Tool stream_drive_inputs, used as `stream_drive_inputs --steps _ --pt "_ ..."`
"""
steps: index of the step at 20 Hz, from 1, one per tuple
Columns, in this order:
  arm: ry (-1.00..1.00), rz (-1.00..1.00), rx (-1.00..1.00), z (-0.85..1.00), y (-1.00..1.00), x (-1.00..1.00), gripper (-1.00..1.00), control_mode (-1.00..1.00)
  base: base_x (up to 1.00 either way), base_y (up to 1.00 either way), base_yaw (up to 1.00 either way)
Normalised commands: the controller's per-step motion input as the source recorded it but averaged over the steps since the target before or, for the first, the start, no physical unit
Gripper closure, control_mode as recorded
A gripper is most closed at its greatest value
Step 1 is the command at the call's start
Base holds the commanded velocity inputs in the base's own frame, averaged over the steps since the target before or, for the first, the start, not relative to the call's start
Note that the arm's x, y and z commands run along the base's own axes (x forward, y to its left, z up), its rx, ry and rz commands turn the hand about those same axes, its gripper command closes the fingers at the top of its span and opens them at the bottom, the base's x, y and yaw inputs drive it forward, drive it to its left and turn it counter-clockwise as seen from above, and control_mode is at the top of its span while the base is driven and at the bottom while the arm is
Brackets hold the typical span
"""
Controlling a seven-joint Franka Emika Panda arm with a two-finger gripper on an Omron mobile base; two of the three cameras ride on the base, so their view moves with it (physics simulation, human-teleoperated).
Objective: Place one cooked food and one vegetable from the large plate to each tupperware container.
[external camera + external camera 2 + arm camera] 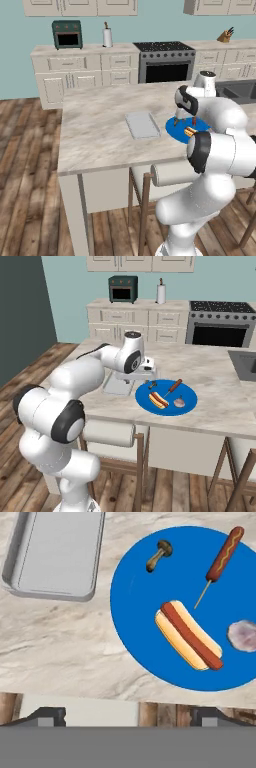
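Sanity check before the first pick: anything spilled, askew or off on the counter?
Nothing stands out. Mushroom, corn dog, hot dog and a pale purplish item all lie apart on the blue plate; the tupperware container sits flat and empty beside it.

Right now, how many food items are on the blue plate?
4. On the blue plate: mushroom nearest the tray, corn dog, hot dog in the middle, a pale purplish piece at the view's edge.

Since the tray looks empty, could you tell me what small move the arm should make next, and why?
Probably lower the open gripper toward the hot dog on the large plate. Its jaws stand wide, holding nothing, above the plate's near edge, and the tupperware container beside the plate holds no food yet.
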Motion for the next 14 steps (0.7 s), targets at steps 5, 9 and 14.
stream_drive_inputs --steps 5,9,14 --pt "-0.15 0.03 -0.01 -0.37 -0.52 0.53 -1.00 -1.00 0.00 0.00 0.00" --pt "-0.07 0.00 -0.01 -0.42 -0.54 0.27 -1.00 -1.00 0.00 0.00 0.00" --pt "0.00 0.00 -0.01 -0.18 -0.18 0.23 -1.00 -1.00 0.00 0.00 0.00"
